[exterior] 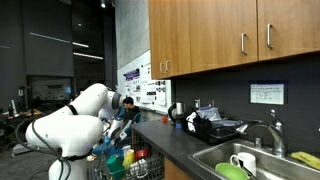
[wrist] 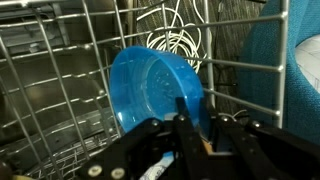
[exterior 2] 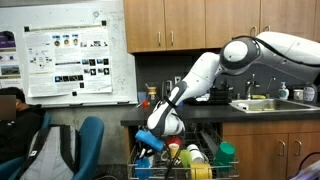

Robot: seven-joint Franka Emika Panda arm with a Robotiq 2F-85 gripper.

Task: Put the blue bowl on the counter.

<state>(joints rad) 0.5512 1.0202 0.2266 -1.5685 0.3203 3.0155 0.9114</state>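
Pinching blue bowl (wrist: 150, 85) rim, hand (wrist: 192, 130) clamped

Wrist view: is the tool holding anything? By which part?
The blue bowl, tipped on edge, appears pinched by the tool at its rim, on the side nearest the camera.

Legible text: none.
Wall poster (exterior 2: 68, 62): print too small to read.
Backsplash notice (exterior: 266, 94): lettering blurred.
Pinned sheets (exterior: 133, 76): illegible.

Both exterior views share the arm (exterior 2: 200, 75) and rack (exterior 2: 232, 170); wrist view peers closely into it.
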